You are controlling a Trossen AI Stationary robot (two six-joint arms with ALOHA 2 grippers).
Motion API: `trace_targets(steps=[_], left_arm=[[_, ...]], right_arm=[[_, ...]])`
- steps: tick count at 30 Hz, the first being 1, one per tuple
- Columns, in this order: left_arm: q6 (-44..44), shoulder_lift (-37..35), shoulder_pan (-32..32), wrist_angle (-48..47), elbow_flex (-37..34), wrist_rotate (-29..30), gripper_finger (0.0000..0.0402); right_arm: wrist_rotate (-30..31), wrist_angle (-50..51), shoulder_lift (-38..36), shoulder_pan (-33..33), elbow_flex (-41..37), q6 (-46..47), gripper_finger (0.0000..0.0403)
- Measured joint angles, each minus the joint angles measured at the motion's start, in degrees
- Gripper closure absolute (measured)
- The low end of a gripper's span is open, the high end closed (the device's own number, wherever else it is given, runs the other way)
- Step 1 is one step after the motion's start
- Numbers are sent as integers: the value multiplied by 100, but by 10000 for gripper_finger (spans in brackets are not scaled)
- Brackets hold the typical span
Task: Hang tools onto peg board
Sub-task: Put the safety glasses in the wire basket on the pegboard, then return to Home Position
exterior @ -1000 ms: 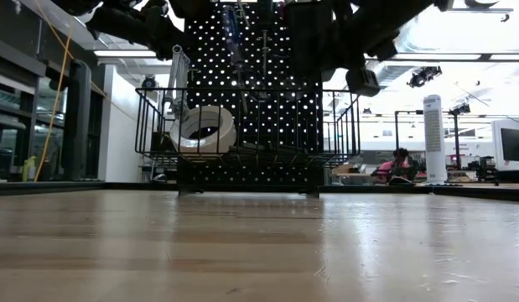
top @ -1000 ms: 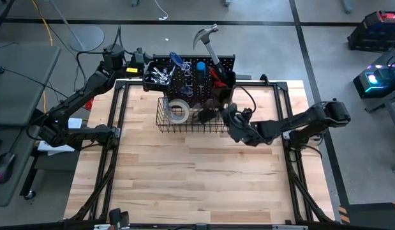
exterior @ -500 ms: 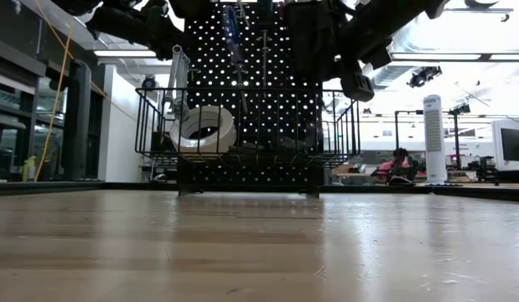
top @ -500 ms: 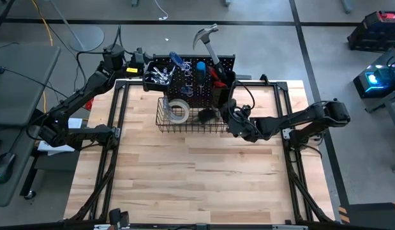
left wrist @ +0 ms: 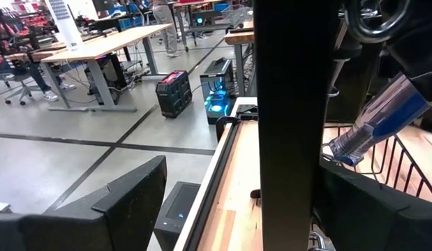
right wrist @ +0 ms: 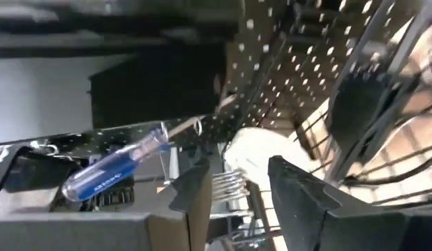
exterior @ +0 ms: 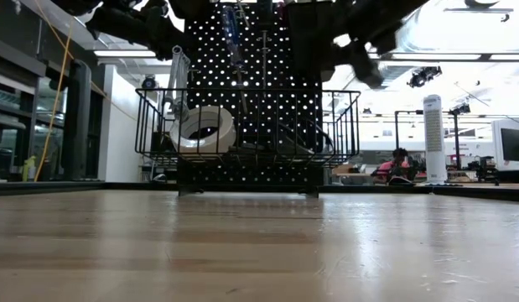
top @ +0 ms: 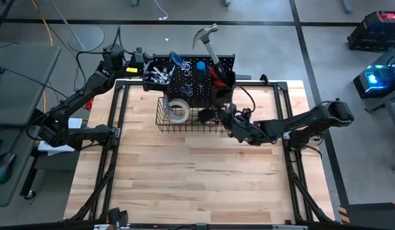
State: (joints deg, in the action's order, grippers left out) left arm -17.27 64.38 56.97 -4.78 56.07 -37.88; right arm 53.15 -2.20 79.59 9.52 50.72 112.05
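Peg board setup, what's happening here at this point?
A two-armed robot is loading tools onto the peg board. The right pincer hangs over the right end of the wire basket, fingers apart and holding nothing. The white tape roll lies in the basket, wrenches fill the left bin and a hammer sticks up behind the board. The left pincer waits, open, at the board's left edge.

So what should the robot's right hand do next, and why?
Probably pull back from the wire basket. The right gripper sits at the basket's right end with its fingers apart and nothing between them, so it looks finished there. The white tape roll already lies in the basket.
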Motion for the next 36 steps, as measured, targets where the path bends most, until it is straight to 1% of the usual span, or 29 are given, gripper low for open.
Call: trace_targets(steps=[4,9,16,25,36], left_arm=[[-25,0,41,2,0,-32,78],[150,-52,39,2,0,1,78],[519,-149,46,-9,1,27,78],[514,-453,110,-384,11,-28,78],[469,-482,170,-741,11,-39,78]], right_arm=[[423,708,-370,237,0,63,270],[496,1136,-767,311,0,-53,270],[543,1180,-1014,286,0,-435,270],[543,1253,-1032,286,-2,-431,270],[543,1275,-1031,286,-2,-431,270]])
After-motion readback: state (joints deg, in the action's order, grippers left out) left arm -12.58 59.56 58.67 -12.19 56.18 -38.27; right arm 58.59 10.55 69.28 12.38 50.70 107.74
